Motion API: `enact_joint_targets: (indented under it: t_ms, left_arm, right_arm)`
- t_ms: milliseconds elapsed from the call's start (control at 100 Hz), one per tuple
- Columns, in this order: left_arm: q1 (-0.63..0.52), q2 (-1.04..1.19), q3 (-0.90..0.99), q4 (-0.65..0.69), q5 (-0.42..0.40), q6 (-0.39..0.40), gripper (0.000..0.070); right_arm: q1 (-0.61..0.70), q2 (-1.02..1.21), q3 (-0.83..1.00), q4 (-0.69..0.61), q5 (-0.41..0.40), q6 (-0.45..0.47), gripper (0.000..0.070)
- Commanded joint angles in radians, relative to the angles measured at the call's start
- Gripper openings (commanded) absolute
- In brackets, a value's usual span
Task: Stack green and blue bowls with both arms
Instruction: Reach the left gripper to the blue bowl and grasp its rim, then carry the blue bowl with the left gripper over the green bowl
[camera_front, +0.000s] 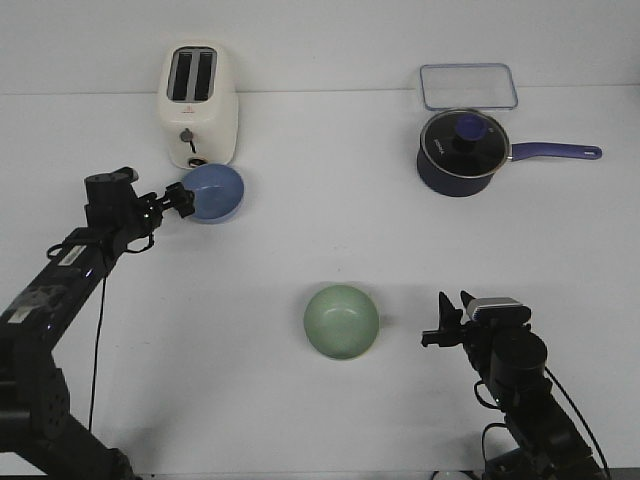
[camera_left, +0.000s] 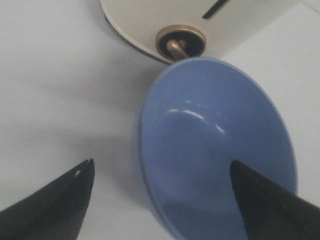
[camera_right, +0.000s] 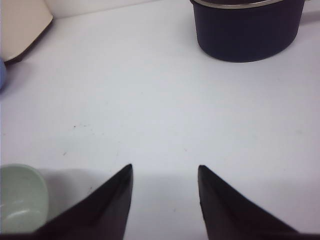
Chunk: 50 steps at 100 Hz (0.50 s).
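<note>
The periwinkle blue bowl is at the left, just in front of the toaster, and stands upright with its opening up. In the left wrist view the blue bowl takes up the centre right of the frame. My left gripper is open wide above and short of the bowl's rim, not yet astride it. The sage green bowl stands upright in the middle front and also shows in the right wrist view. My right gripper is open and empty just right of it, over bare table.
A cream toaster stands right behind the blue bowl, its lever knob close to the rim. A dark navy saucepan with lid and long handle is at the back right, a clear container behind it.
</note>
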Motion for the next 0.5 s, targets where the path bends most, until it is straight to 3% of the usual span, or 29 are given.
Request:
enact_joint_targets:
  t_ms: [0, 130, 190, 260, 370, 490]
  left_arm:
    - [0.001, 0.066, 0.061, -0.001, 0.013, 0.015, 0.0504]
    - [-0.006, 0.148, 0.137, -0.031, 0.027, 0.016, 0.0489]
    - [-0.01, 0.177, 0.16, -0.043, 0.027, 0.016, 0.0432]
    - [-0.013, 0.192, 0.168, -0.045, 0.027, 0.017, 0.0304]
    - [-0.019, 0.195, 0.169, -0.044, 0.028, 0.021, 0.0]
    - [-0.019, 0.189, 0.17, -0.064, 0.063, 0.026, 0.0012]
  right_arm:
    - [0.003, 0.004, -0.002, 0.006, -0.001, -0.006, 0.0266]
    - [0.003, 0.004, -0.002, -0.006, 0.0, -0.006, 0.0265]
    - [0.003, 0.004, -0.002, -0.008, 0.0, -0.006, 0.0266]
    - [0.003, 0.004, -0.002, -0.013, 0.0, -0.006, 0.0266]
    - [0.003, 0.004, -0.002, -0.013, -0.001, -0.006, 0.0265]
    - [0.003, 0.004, -0.002, -0.013, 0.0, -0.006, 0.0266]
